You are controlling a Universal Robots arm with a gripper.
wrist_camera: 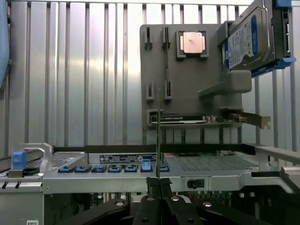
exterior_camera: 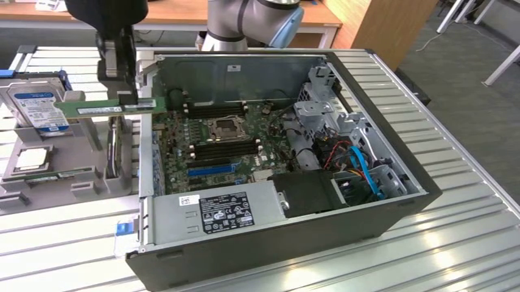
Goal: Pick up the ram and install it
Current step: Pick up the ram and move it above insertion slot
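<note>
So, exterior view: the gripper [exterior_camera: 128,103] is pinching the ram [exterior_camera: 94,109], holding it level above the gray rack [exterior_camera: 49,176], just beside the computer case [exterior_camera: 325,207]. Wrist view: the ram is showing edge-on between the fingers [wrist_camera: 152,187]. I'm guessing it's light, stiff and fragile, so clamping the flat faces is looking right.

We see a ribbed metal tabletop [exterior_camera: 455,243] across the exterior view's lower part, a wooden desk [exterior_camera: 175,13] along the top, and grey floor [exterior_camera: 463,55] and white table legs [exterior_camera: 502,66] at the upper right.
</note>
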